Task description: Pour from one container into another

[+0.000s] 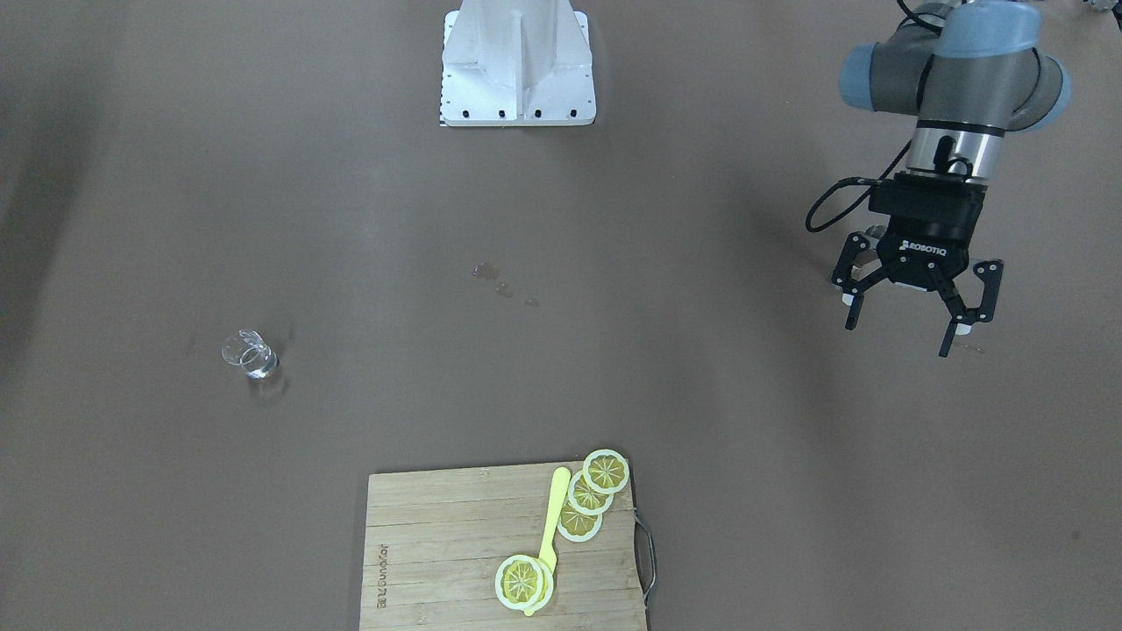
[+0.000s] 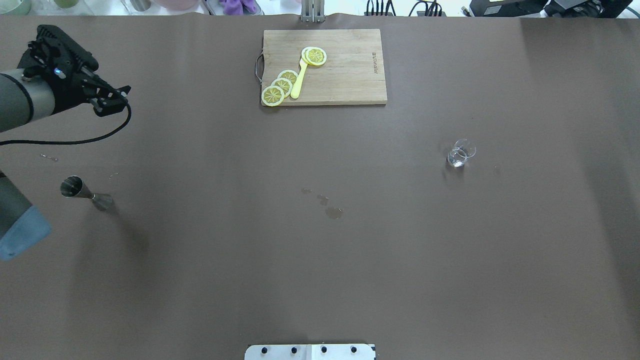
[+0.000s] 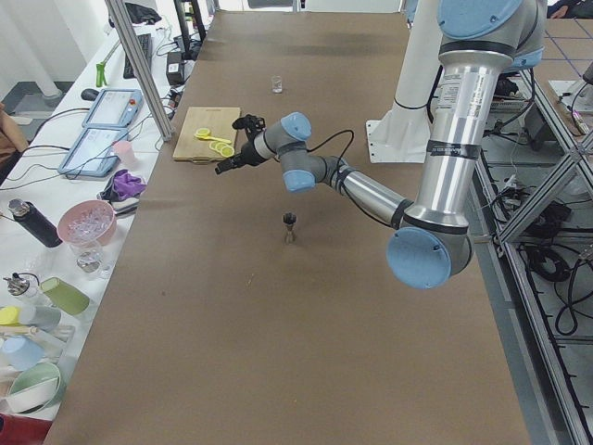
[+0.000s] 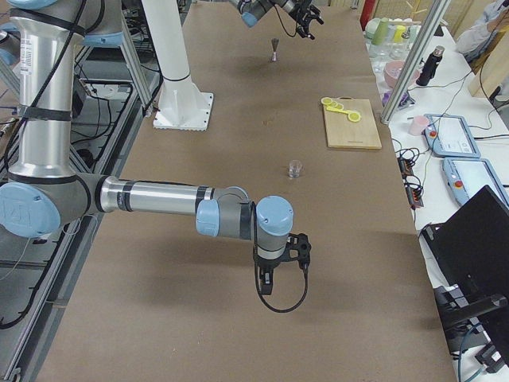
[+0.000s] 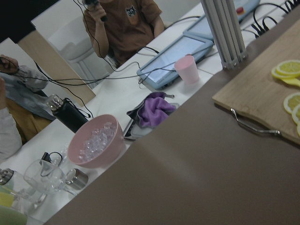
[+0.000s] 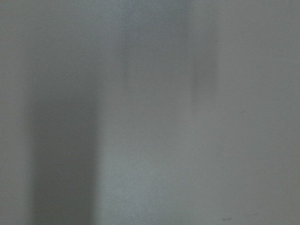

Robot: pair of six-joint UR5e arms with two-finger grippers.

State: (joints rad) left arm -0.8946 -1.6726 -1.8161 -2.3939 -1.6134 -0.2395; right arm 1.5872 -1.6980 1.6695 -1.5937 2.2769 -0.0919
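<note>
Clear pitcher [image 2: 461,153]; grey jigger [image 2: 86,193]; yel lemon slices [image 2: 272,95]; tan wood-grain board [image 2: 350,75]; brown tbl [image 2: 320,260]

A wooden board [image 2: 350,70] bears lemon slices [image 2: 272,95] and a yellow utensil [image 2: 299,80].

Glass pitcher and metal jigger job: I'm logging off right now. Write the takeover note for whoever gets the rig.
Left gripper: open, empty, raised above the table.
Right gripper: over bare table, holding neither thing; open or shut cannot be told.
Small grey metal hourglass jigger: upright on the robot's left side.
Small clear glass pitcher: upright on the robot's right side, far from the jigger.
Done: nothing grasped or poured yet.
Left: grasp pitcher, bring it to jigger, pour.
</note>
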